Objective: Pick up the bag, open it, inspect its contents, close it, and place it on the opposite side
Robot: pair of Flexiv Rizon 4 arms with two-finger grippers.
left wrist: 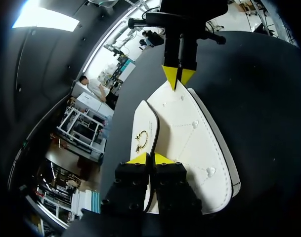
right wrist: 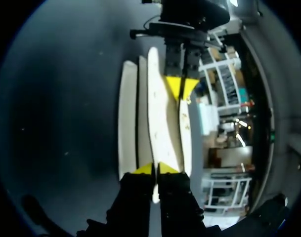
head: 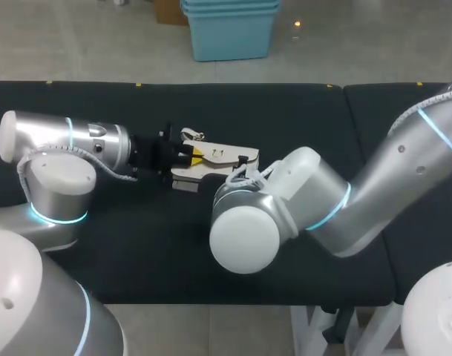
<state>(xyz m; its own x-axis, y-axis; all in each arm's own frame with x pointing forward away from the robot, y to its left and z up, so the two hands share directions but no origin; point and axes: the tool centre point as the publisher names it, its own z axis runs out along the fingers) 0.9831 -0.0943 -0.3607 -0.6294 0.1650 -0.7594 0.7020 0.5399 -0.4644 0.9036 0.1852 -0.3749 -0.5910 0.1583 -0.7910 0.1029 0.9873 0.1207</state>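
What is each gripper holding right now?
Left gripper: shut on the flat white leather bag.
Right gripper: shut on the same bag's other end.

1. A black table fills the middle of the frame, edge to edge.
2. A seam at upper right splits its top into a wide left section and a narrower right one.
3. Small yellow marks dot its far edge.

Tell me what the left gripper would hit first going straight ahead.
The left gripper is shut on the bag, so it would first push into that; beyond, at the bag's far end, the right gripper seems in line.
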